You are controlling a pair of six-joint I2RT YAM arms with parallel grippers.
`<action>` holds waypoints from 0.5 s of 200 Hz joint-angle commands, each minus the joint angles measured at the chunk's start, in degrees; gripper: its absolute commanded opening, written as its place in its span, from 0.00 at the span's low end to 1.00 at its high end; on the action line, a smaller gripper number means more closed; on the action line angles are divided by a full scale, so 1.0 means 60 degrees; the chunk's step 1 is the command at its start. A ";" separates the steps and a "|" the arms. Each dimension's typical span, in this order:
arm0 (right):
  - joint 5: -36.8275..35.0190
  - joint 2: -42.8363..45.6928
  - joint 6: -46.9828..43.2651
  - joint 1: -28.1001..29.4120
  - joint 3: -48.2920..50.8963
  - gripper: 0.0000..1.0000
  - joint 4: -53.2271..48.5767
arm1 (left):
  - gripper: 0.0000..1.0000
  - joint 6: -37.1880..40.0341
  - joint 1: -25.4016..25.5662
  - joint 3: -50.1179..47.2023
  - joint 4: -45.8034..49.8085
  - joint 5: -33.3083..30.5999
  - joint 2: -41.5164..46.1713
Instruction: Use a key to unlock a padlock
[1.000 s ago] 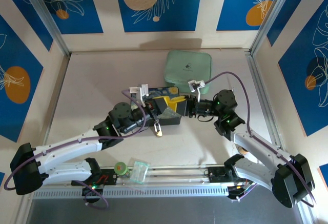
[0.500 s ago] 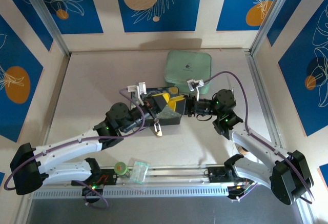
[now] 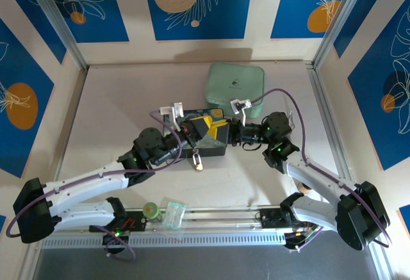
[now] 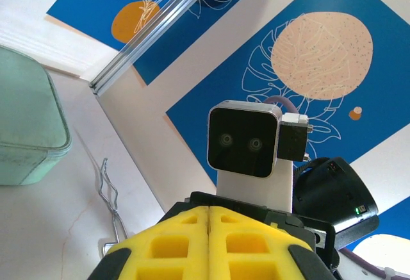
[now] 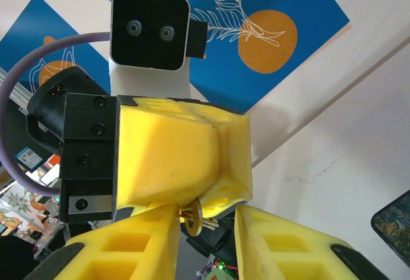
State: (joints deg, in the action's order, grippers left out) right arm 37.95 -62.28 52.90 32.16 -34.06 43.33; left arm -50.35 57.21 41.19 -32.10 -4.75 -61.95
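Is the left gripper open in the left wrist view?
No, the left gripper is shut: its two yellow fingers meet along a thin seam with no gap.

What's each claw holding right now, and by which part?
The left claw is shut on a small metal piece, likely the key, at one end; right claw flanks it, grip unclear.

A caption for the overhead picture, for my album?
Two robot arms' yellow jaws meet over a dark box, brass padlock at its near edge, mint-green case behind.
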 commanded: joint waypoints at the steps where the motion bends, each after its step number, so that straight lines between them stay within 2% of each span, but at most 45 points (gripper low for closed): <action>1: 0.0019 -0.0049 0.0022 0.0060 -0.0134 0.29 0.0198 | 0.00 -0.0017 -0.0028 0.0005 -0.0141 0.0045 -0.0009; 52: -0.0319 0.0120 -0.0062 -0.0069 0.0026 0.41 -0.0030 | 0.00 0.0106 -0.0036 0.0035 0.0129 -0.0069 0.0121; 65: -0.0407 0.0198 -0.0237 -0.0070 0.0010 0.40 -0.0273 | 0.00 0.0155 -0.0041 0.0035 0.0195 -0.0159 0.0185; 100: -0.0382 0.0102 -0.0152 -0.0031 0.0014 0.30 0.0031 | 0.00 0.0033 -0.0026 0.0020 0.0002 0.0008 0.0059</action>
State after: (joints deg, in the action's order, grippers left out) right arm 36.62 -62.24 52.51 31.90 -34.04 42.48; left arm -50.48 57.21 41.19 -31.53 -5.34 -61.91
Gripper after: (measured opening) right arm 0.322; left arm 0.051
